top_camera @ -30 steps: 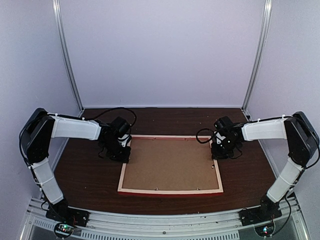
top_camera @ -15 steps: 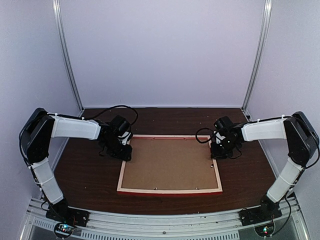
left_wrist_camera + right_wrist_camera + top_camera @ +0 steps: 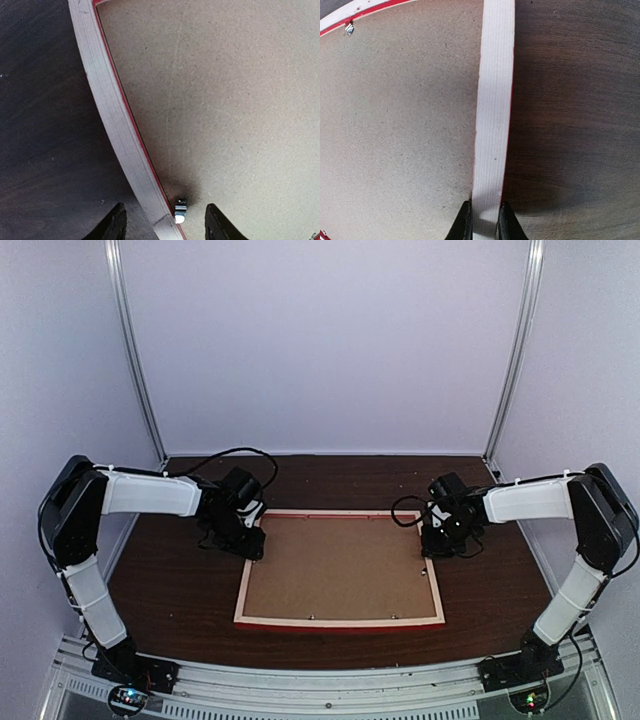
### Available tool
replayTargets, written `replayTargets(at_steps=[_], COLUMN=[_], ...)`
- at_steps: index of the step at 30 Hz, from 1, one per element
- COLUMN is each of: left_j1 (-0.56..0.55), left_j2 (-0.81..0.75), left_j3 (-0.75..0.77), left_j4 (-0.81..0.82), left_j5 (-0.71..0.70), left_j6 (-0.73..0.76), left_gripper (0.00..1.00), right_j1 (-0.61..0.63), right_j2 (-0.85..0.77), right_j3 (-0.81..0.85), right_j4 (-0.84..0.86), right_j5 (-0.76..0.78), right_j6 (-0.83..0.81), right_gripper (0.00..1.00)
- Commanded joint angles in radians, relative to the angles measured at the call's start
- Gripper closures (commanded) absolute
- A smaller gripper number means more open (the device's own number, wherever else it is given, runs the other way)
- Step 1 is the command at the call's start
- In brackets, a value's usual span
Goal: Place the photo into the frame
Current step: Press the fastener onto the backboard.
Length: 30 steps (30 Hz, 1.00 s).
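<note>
My right hand [image 3: 484,212] is pinching the frame [image 3: 492,100] by its rail, running straight ahead of it. My left hand [image 3: 165,217] is sitting open over the other rail. The photo is not showing.

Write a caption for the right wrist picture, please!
The right tool pinches the pale right rail of the frame, brown backing board on one side, dark table on the other.

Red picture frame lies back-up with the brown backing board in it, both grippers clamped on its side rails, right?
Not both. The left wrist view shows the left gripper with jaws open, straddling a rail of the red picture frame. The right gripper is clamped, and the brown backing board lies in the back-up frame.
</note>
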Motion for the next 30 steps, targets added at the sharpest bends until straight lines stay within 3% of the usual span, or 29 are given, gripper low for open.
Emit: replayTargets(at_steps=[1, 13, 23, 30], left_j1=[0.006, 0.007, 0.007, 0.007], left_j2=[0.008, 0.043, 0.048, 0.04], left_j3=[0.003, 0.007, -0.005, -0.014], left_j4=[-0.023, -0.018, -0.005, 0.02], left_j5=[-0.022, -0.041, -0.051, -0.026], left_j6=[0.023, 0.031, 0.046, 0.065], left_gripper=[0.47, 0.59, 0.79, 0.85], right_j1=[0.011, 0.01, 0.011, 0.01], right_j2=[0.083, 0.084, 0.086, 0.088], right_j3=[-0.065, -0.06, -0.055, -0.045], right_j4=[-0.061, -0.066, -0.067, -0.08], right_j5=[-0.044, -0.045, -0.045, -0.036], right_j6=[-0.04, -0.041, -0.045, -0.054], right_gripper=[0.87, 0.86, 0.87, 0.87])
